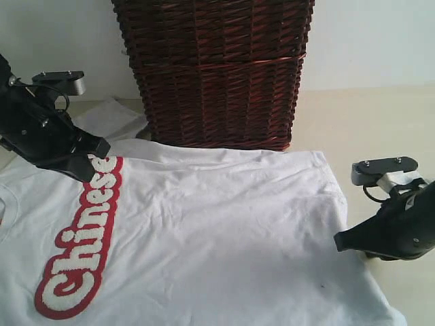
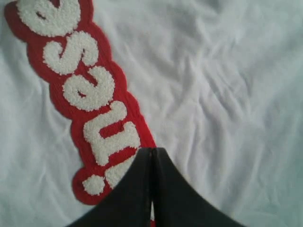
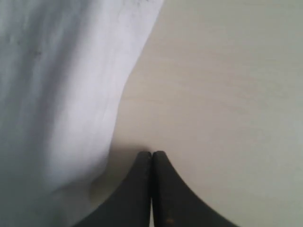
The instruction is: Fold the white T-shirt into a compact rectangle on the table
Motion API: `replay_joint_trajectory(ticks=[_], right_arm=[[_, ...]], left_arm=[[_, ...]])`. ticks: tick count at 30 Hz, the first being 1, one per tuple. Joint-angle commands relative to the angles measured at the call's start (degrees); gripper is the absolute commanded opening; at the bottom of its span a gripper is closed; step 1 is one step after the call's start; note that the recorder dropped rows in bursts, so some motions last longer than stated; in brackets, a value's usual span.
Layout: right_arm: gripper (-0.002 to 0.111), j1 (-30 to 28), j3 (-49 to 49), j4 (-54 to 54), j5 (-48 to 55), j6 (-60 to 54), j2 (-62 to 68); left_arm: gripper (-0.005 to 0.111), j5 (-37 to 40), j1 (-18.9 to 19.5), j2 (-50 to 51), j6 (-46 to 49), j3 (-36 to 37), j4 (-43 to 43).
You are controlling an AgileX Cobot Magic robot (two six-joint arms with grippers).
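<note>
The white T-shirt [image 1: 217, 224] lies spread out on the desk [image 1: 370, 122], in front of the brown basket [image 1: 214, 75]. The left hand [image 2: 151, 151] is pinched tight, holding nothing, over the red letters [image 2: 90, 104]. The right hand [image 3: 152, 153] is pinched tight too, over bare desk just beside the shirt's edge. Closed like this, they might only push the cloth into bumps, or miss the edge, and the fold could go crooked.

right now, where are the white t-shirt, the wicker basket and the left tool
white T-shirt [image 1: 224, 224], exterior view, plain middle fabric
wicker basket [image 1: 217, 75], exterior view, front woven wall
left tool [image 2: 151, 151], left wrist view, where the tips meet
</note>
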Motion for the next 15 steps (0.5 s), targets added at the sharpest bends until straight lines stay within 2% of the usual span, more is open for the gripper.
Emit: replay_joint_trajectory(ticks=[1, 7, 11, 15], right_arm=[[0.000, -0.3, 0.7, 4.8, 3.0, -5.3, 0.2], [0.000, -0.1, 1.1, 13.0, 6.8, -11.8, -7.9], [0.000, 5.2, 3.9, 20.2, 5.1, -18.2, -10.9], [0.000, 10.1, 5.3, 20.3, 2.3, -19.0, -9.4]], left_arm=[[0.000, 0.0, 0.1, -0.6, 0.1, 0.0, 0.2], [0.000, -0.7, 0.1, -0.6, 0.1, 0.0, -0.5], [0.000, -1.2, 0.1, -0.6, 0.1, 0.0, -0.7], [0.000, -1.4, 0.1, -0.6, 0.1, 0.0, -0.7]])
